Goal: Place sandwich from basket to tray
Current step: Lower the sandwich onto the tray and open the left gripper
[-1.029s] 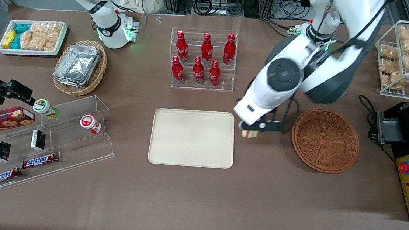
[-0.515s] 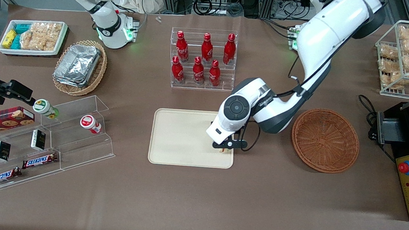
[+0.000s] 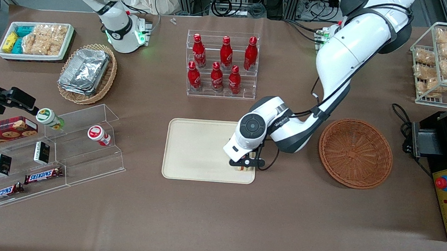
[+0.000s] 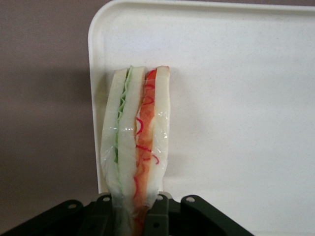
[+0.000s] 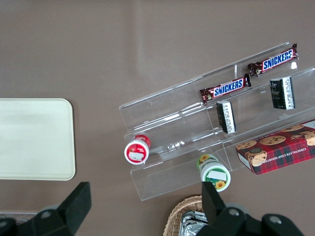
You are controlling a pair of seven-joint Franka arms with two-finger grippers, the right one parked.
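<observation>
Left arm's black two-finger gripper (image 3: 244, 165) hangs low over the flat cream-beige rectangular tray (image 3: 197, 151), at the corner nearest the front camera and the round reddish-brown wicker basket (image 3: 355, 153). Its fingers clamp the triangular white-bread sandwich (image 4: 135, 147); from the front the wrist hides most of it. Whether it touches the tray is unclear.

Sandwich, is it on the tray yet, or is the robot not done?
Nearly done. The sandwich is out of the basket, which now holds nothing. The claw grips the sandwich over the tray, by the corner nearest the basket and the front camera. The wrist view shows the sandwich upright against the tray. What's left: open the claw and pull away.
</observation>
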